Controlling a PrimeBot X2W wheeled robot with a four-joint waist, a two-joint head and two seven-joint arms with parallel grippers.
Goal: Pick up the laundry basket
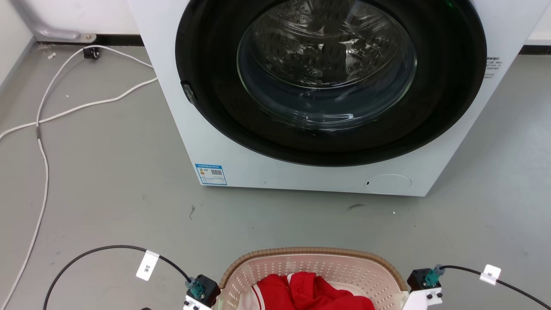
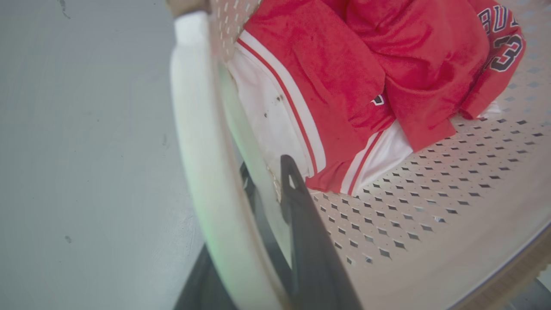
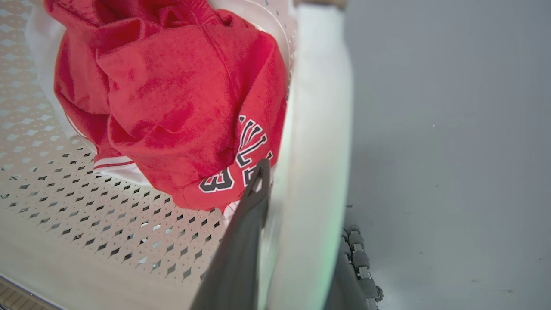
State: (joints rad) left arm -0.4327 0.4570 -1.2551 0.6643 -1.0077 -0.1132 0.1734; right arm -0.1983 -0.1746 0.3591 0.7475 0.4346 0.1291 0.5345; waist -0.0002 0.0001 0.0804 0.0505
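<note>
Here — laundry basket [image 1: 314, 260] handles [image 2: 193, 129] pinched between grippers' [image 2: 254, 206] [image 3: 308, 206] fingers [image 2: 310, 241].

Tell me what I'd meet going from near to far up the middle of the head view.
laundry basket with red clothing inside → grey floor → washing machine

The washing machine [image 1: 241, 163] blocks the way straight ahead. A strip of bare floor [image 1: 275, 219] lies between it and the laundry basket [image 1: 314, 258], and the open floor on my left is crossed by a white cable [image 1: 43, 163]. Inside the basket, red clothes [image 2: 344, 77] crowd the wall beside my left end effector [image 2: 269, 172] and my right end effector [image 3: 301, 189]; the rest of the perforated inside is bare. A white handle [image 2: 193, 129] stands between each pair of fingers, with free floor outside.
</note>
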